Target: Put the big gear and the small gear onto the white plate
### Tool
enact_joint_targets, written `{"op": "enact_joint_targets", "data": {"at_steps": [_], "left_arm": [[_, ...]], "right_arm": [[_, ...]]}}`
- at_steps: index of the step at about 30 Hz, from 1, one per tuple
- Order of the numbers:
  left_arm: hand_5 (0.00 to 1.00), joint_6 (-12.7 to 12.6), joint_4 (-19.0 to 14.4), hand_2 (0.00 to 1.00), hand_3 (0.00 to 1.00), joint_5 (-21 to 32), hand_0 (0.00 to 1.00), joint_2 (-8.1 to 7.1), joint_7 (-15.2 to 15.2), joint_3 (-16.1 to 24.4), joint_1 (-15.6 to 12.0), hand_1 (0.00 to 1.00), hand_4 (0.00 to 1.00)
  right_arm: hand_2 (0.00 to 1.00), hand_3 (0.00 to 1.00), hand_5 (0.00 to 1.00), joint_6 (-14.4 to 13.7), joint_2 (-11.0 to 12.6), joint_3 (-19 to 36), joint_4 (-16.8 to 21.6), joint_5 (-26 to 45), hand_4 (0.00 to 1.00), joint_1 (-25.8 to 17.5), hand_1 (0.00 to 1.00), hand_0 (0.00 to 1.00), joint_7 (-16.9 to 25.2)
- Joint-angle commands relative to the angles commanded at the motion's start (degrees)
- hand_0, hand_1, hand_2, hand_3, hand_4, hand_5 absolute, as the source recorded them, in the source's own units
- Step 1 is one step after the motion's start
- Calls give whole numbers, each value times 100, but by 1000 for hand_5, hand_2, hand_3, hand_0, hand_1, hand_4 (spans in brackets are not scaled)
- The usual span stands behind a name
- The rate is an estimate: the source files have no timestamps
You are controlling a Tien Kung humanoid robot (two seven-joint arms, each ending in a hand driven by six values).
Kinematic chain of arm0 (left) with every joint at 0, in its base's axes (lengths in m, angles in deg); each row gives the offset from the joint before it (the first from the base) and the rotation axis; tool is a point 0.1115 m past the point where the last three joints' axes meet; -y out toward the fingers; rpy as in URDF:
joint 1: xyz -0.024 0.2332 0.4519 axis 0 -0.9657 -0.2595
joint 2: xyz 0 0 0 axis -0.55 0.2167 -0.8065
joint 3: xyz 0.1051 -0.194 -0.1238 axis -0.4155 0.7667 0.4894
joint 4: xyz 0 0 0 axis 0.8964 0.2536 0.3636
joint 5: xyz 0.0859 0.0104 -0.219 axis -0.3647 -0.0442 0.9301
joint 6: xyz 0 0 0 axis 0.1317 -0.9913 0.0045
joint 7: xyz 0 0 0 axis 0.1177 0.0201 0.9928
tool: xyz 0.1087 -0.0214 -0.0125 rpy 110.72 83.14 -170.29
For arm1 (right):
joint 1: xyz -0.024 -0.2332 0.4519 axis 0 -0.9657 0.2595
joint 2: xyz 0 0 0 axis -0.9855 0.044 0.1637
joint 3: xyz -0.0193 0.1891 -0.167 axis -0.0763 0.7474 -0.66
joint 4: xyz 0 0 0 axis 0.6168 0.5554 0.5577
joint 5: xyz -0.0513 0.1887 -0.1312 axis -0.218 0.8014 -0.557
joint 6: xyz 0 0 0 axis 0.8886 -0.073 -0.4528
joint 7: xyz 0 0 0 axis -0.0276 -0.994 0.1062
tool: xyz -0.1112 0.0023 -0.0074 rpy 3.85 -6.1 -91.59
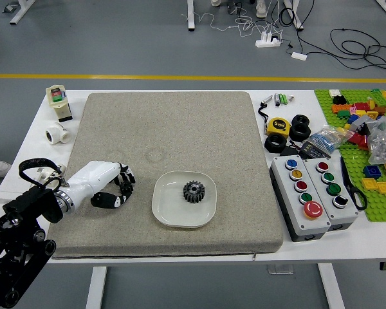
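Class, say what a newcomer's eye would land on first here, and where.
Probably the white plate with a dark gear in it, near the middle. Next, the robot's left hand on the grey mat, left of the plate. Then the bright green board at the far right.

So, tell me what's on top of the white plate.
One dark gear lies on the white plate, a little right of its middle; nothing else shows on it. The patch of plate beneath the gear is covered and cannot be seen.
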Motion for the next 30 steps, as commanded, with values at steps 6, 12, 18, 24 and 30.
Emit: {"op": "enact_joint_targets", "data": {"at_steps": [6, 12, 18, 24, 30], "left_arm": [[2, -207, -197, 464, 555, 0, 318, -2, -3, 44, 8, 425, 277], [2, -346, -540, 464, 548, 0, 313, -24, -7, 23, 24, 418, 257], [2, -468, -1178, 467, 548, 0, 311, -55, -53, -327, 38, 416, 263], [4, -554, -1588, 507, 570, 0, 329, -24, -34, -1010, 170, 452, 537], [246, -409, -1471, 755, 815, 0, 450, 49, 15, -1423, 262, 629, 998]], "right_arm": [[694, 558, 685, 2, 5, -16, 0, 21, 749, 11, 605, 596, 3], [694, 557, 685, -2, 5, -27, 0, 45, 749, 26, 605, 596, 1], [694, 556, 686, 1, 10, -22, 0, 32, 749, 39, 606, 597, 0], [694, 556, 686, 0, 13, -31, 0, 36, 749, 49, 606, 597, 1], [693, 556, 685, -8, 21, -55, 0, 56, 749, 62, 606, 597, 6]]}}
